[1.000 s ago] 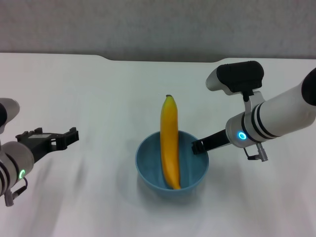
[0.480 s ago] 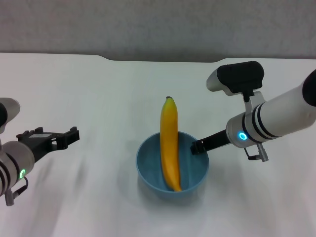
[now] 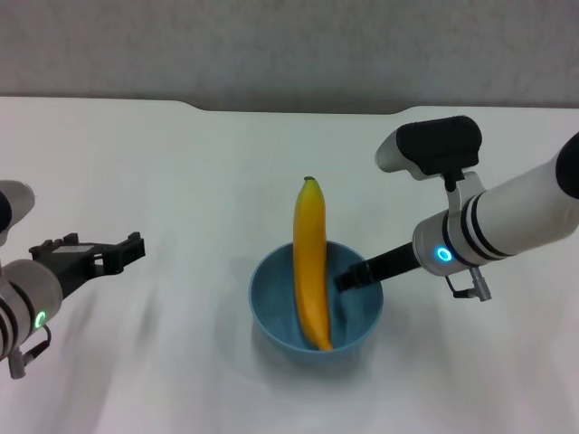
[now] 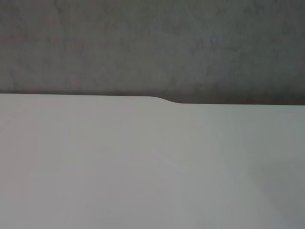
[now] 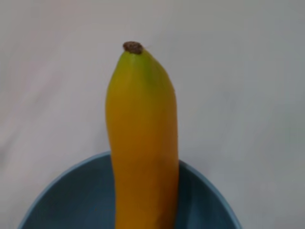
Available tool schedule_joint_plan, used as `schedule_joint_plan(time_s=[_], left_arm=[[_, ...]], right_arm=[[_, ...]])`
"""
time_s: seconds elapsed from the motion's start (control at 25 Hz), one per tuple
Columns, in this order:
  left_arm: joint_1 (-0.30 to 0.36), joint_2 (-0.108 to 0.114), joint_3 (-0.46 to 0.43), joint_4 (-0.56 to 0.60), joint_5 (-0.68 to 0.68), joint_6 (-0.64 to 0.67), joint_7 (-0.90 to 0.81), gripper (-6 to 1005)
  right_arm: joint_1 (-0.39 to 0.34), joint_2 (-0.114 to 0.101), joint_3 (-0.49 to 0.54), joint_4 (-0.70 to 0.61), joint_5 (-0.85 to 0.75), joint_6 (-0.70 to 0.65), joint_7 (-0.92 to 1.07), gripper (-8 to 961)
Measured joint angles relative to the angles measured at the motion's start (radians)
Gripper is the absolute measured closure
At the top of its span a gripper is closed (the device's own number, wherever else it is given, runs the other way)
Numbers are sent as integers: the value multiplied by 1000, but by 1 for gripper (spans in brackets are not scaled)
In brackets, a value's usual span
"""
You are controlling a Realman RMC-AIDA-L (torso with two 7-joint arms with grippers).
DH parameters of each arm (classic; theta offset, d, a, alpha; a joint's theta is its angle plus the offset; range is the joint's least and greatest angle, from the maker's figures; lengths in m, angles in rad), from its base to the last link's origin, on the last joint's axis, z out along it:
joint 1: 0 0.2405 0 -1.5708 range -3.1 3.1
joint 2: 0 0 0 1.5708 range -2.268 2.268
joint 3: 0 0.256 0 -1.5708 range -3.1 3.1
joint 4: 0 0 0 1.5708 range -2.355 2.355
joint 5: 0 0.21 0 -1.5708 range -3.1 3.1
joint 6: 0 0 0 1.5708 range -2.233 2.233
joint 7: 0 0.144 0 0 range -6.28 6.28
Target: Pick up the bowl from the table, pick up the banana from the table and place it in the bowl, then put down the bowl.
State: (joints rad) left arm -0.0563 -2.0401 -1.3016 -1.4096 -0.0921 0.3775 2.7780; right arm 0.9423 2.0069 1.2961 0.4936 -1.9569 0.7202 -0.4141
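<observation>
The banana (image 3: 310,264) lies in the bowl (image 3: 271,316) mid-table, long axis running toward the notched far edge, stem tip pointing that way past the rim. Since half a second ago, the right gripper (image 3: 348,278) has pushed farther in over the bowl's right rim; whether its jaws are open cannot be told. The left gripper (image 3: 122,252) hovers near the left edge, jaws spread, empty.
</observation>
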Motion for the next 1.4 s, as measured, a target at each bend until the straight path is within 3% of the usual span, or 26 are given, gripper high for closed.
schedule_joint_plan(time_s=[0.2, 0.4, 0.68, 1.04, 1.24, 1.4], left_arm=[[1, 0, -1, 9, -1, 0, 0, 96], [1, 0, -2, 14, -2, 0, 0, 96], [1, 0, -2, 25, -3, -6, 0, 96], [1, 0, -4, 27, -5, -8, 0, 96], [2, 0, -6, 40, -3, -25, -10, 96], [33, 0, -6, 52, 1, -118, -25, 96]], right_arm=[[-2, -4, 2, 7, -2, 22, 0, 514], [-2, -5, 6, 14, -6, 38, 2, 318], [-19, -7, 45, 102, -148, 89, 84, 307], [-128, -5, 190, 355, -395, 202, 176, 309], [-206, -5, 208, 522, -446, 216, 192, 310], [-269, -5, 212, 605, -472, 187, 184, 311]])
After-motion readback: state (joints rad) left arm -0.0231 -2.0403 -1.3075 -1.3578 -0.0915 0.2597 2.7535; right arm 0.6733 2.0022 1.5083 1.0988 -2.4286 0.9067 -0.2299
